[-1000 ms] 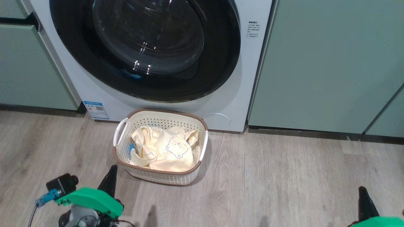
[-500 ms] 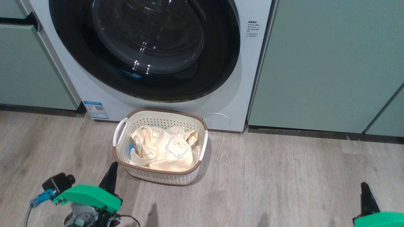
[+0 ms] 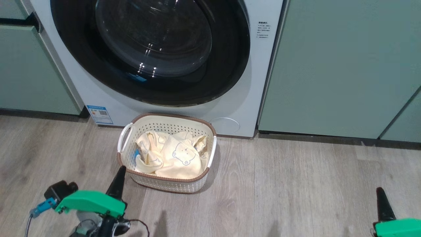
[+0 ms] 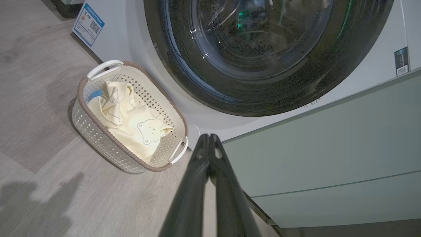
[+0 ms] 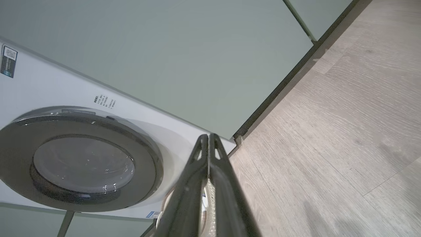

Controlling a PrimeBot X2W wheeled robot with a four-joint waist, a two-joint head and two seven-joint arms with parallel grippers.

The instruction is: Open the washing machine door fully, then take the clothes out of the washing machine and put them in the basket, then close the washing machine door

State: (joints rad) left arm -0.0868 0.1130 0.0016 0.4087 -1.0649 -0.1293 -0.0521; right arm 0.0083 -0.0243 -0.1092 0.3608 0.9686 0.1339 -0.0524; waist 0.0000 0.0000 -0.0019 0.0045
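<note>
**Washing machine door closed, clothes in the basket, both grippers pinched together**

Quick rundown of what's on screen. The washing machine sits between sage-green cabinets. Its big round door is flush against the white front, with the glossy black rim and the glass bowl facing out. There's a blue sticker down at the machine's lower left corner.

The basket is on the wood-look floor right in front of the machine, just below the door, with its far rim close to the machine's base. The clothes are bunched up inside it. They're pale yellow, with the bear drawing facing up on top and a bit of bright blue fabric peeking out on the left side.

The left gripper is low at the left of the head view, fingers pressed together with nothing between them. Its tip lines up beside the basket's near left corner, but I honestly can't tell if it touches.

The right gripper is low at the far right over bare floor, well apart from the basket. Its fingers are pressed together too, and empty.
</note>
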